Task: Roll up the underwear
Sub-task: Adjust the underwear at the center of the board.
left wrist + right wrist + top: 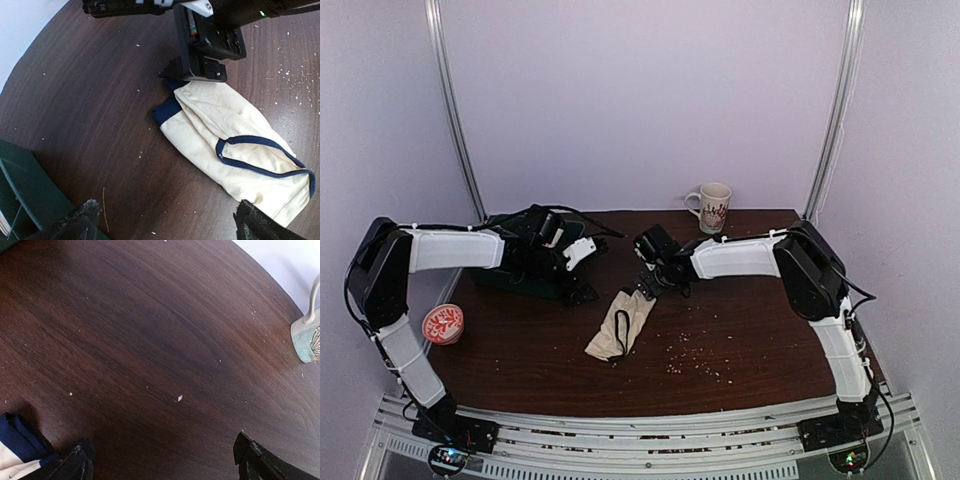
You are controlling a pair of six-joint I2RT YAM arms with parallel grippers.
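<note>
The underwear (620,325) lies in the middle of the tabletop (770,300). It is cream with a dark blue band, and it looks folded into a long strip, a bit bunched up and not rolled yet. The right claw (162,445) is at the far end of the strip, just by the blue band. Its fingers are wide apart and it holds nothing; only a corner of the cloth shows beside one finger. The left claw (165,212) hangs over the tabletop on the other side of the strip. It is wide open too, with nothing in it. The cloth is soft and floppy, so a few things could go wrong. If the right claw closes where it is now, it may catch only the edge of the band, or miss it, and the roll would start crooked. If it pulls without the left claw holding the cloth down, the whole strip may slide and not roll. The bunched folds may come apart and make a loose, lumpy roll. White crumbs (695,355) lie close by and could get rolled inside. A dark green thing (515,265) sits close under the left arm, so a big swing could bump it. The mug (711,207) stands well apart at the back, and a red and white round thing (443,324) sits far to the left.
</note>
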